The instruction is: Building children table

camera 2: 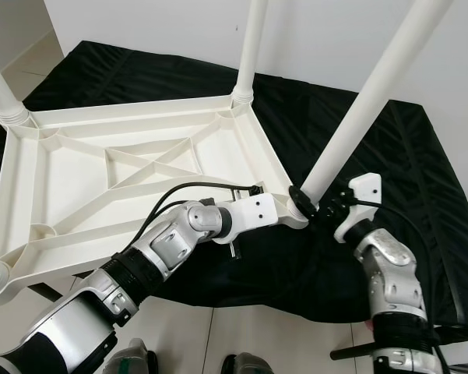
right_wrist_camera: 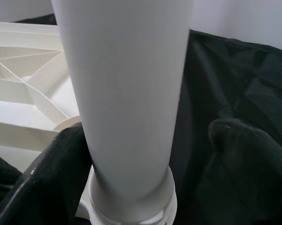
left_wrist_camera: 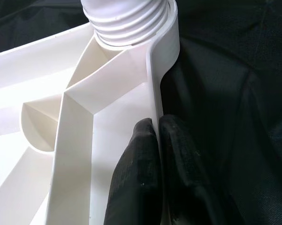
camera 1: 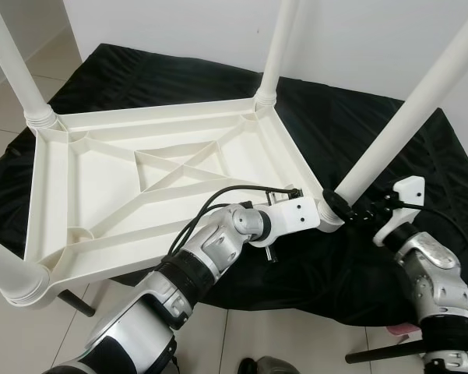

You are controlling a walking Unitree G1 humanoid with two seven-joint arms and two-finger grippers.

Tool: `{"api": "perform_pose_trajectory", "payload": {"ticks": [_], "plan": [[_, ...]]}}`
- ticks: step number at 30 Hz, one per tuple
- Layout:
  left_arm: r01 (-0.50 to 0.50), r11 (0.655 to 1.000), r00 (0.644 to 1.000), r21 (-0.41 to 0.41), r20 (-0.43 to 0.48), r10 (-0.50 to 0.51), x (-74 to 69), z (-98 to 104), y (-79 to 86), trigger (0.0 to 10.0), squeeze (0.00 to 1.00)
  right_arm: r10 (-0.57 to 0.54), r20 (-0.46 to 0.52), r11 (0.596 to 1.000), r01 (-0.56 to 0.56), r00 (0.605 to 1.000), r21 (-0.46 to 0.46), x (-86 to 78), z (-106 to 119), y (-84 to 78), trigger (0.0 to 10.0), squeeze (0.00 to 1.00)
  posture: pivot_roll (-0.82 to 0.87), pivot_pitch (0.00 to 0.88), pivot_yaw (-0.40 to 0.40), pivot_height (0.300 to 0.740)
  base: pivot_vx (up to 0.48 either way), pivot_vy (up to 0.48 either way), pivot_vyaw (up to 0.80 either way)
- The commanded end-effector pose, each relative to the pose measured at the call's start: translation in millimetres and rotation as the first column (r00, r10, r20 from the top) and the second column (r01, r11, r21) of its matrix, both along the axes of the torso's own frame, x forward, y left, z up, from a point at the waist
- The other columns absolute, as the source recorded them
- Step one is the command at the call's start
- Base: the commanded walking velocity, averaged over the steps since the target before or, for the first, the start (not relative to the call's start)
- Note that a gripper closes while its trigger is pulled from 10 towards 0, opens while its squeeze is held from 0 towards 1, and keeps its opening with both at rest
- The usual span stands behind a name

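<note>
A white plastic table top (camera 1: 101, 167) lies upside down on a black cloth. White legs stand in its corners, and the near right leg (camera 1: 405, 117) leans up to the right from its threaded socket (left_wrist_camera: 126, 23). My left gripper (left_wrist_camera: 157, 124) is shut on the table's rim (left_wrist_camera: 152, 79) just short of that corner, one finger inside the wall and one outside. My right gripper (right_wrist_camera: 148, 131) is open around the base of the near right leg (right_wrist_camera: 126, 93). One of its fingers (right_wrist_camera: 61, 164) touches the leg and the other stands apart.
The black cloth (camera 1: 358, 101) covers a low surface against a white wall. Other legs rise at the far left (camera 1: 12, 62), far right (camera 1: 276, 47) and near left (camera 1: 4, 269) corners. Tiled floor (camera 1: 241, 335) lies in front, with dark bars (camera 1: 78, 302) sticking out below the cloth.
</note>
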State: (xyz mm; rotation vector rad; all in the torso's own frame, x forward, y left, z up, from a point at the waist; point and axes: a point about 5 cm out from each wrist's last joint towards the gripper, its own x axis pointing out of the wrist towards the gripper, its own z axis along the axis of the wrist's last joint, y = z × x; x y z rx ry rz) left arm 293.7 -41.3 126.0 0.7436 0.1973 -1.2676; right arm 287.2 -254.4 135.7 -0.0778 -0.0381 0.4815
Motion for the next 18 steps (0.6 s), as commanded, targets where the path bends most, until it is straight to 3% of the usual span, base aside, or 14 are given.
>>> {"api": "perform_pose_trajectory", "payload": {"ticks": [1, 5, 16, 17, 18], "plan": [[0.057, 0.995, 0.997, 0.087, -0.062, -0.052, -7.8, -17.6, 1.4, 10.0, 0.0, -0.018, 0.007, 1.0, 0.019, 1.0, -0.016, 0.2, 1.5, -8.7, 10.0, 0.0, -0.02, 0.006, -0.056, 0.74, 0.0, 0.0, 0.0], [0.063, 0.994, 0.996, 0.09, -0.061, -0.057, -8.3, -18.2, 1.4, 10.0, 0.0, 0.0, -0.006, 0.999, 0.0, 1.0, -0.033, 1.3, 1.0, -18.0, 10.0, 0.0, -0.02, 0.002, -0.052, 0.74, 0.0, 0.0, 0.0], [0.071, 0.993, 0.996, 0.093, -0.064, -0.065, -9.7, -19.1, 0.8, 10.0, 0.0, 0.085, -0.012, 0.995, -0.085, 0.996, -0.052, 10.0, 0.2, -14.0, 9.9, 0.0, -0.02, 0.0, -0.047, 0.74, 0.0, 0.0, 0.0], [0.073, 0.993, 0.996, 0.092, -0.064, -0.067, -10.1, -19.2, 0.3, 10.0, 0.0, 0.096, -0.013, 0.994, -0.097, 0.995, -0.05, 13.2, -0.5, -12.0, 4.8, 0.0, -0.02, 0.0, -0.047, 0.74, 0.0, 0.0, 0.0], [0.073, 0.993, 0.996, 0.092, -0.064, -0.067, -10.1, -19.2, 0.3, 10.0, 0.0, 0.096, -0.013, 0.994, -0.097, 0.995, -0.05, 13.2, -0.5, -12.0, 4.8, 0.0, -0.02, 0.0, -0.047, 0.74, 0.0, 0.0, 0.0]]}}
